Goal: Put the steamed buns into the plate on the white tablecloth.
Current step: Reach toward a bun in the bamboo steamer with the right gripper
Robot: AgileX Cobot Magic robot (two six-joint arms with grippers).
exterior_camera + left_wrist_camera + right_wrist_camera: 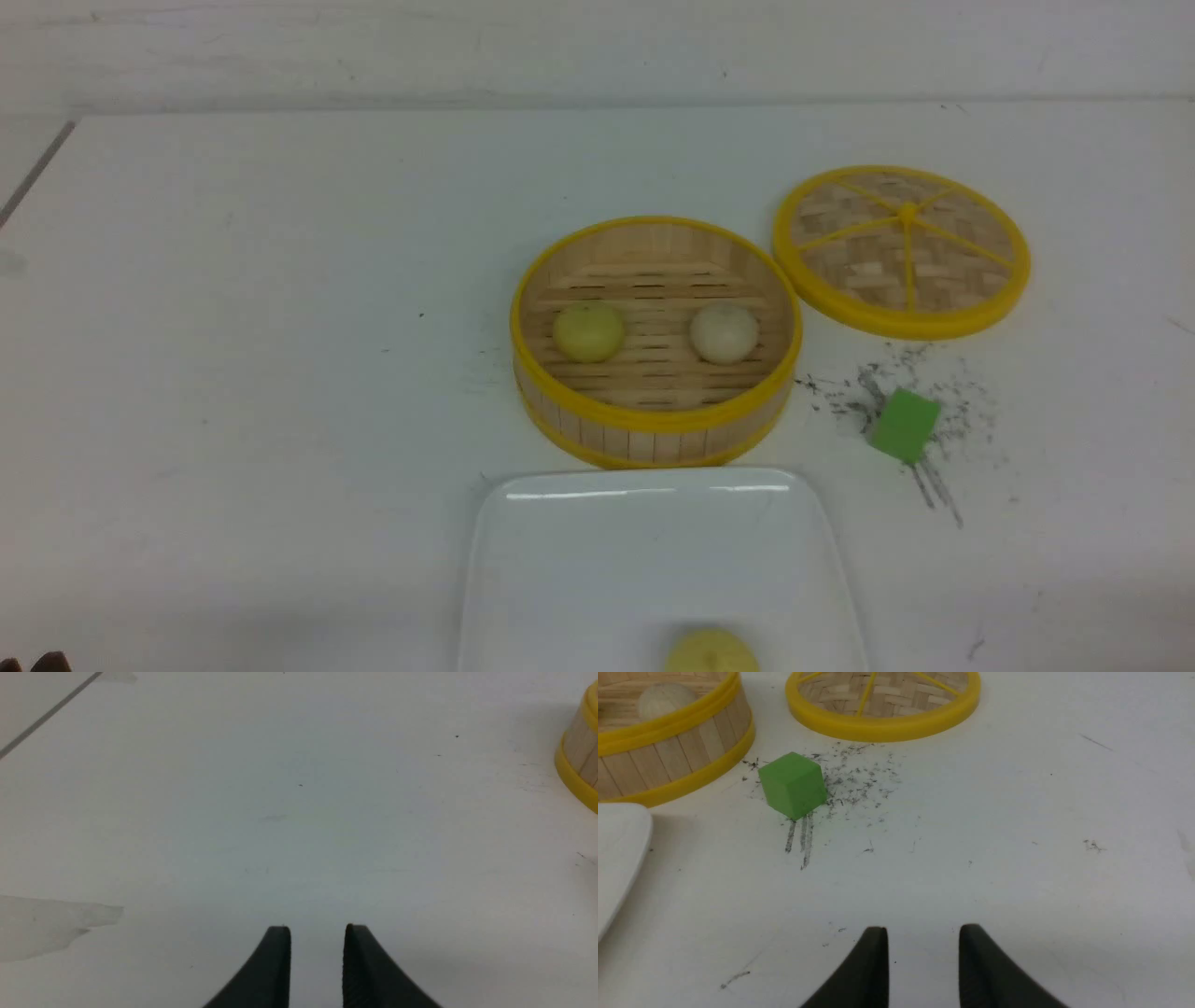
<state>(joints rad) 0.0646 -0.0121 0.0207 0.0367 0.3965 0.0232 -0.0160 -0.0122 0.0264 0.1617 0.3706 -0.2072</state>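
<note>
A pale yellow steamed bun (588, 331) and an off-white one (724, 332) sit in the bamboo steamer (653, 425). Another pale yellow bun (711, 651) lies on the white plate (579, 560), at the near edge of the front view. The plate rests on the white tablecloth (233, 373), just in front of the steamer. My left gripper (317, 927) is open and empty over bare cloth, left of the steamer (581, 756). My right gripper (923, 927) is open and empty over the cloth, right of the plate's corner (616, 849). The off-white bun (663, 697) shows in the right wrist view.
The steamer's lid (901, 250) lies right side up to the right of the steamer. A green block (904, 425) stands on a patch of black speckles in front of the lid; it also shows in the right wrist view (793, 784). The table's back edge meets a wall.
</note>
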